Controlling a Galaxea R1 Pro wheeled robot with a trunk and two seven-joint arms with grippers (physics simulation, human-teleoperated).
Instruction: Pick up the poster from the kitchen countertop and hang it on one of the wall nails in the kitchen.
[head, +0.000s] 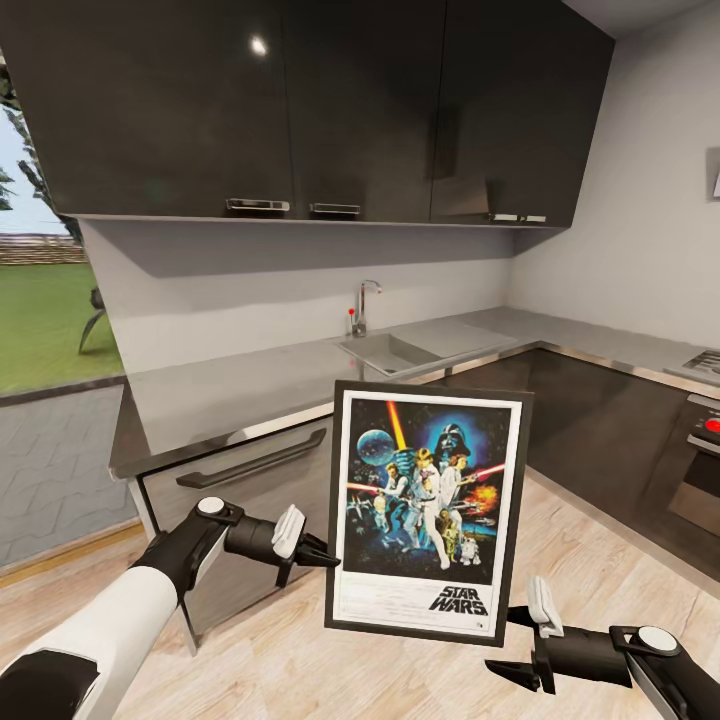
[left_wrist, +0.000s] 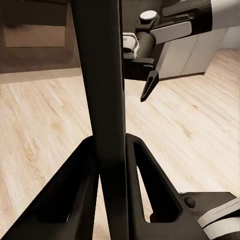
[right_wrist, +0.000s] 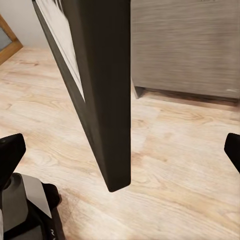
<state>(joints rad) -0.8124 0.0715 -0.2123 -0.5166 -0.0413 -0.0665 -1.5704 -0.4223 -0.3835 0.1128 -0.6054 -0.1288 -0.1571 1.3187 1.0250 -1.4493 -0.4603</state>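
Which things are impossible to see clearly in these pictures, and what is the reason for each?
- Wall nails: none can be made out on the wall in the head view; too small if present.
- Poster artwork: both wrist views show it edge-on.
- Small print under the logo: too fine in the head view.
- Left gripper contact: the frame edge hides it in the left wrist view.
- Right gripper fingers: cut off by the right wrist view's edges.
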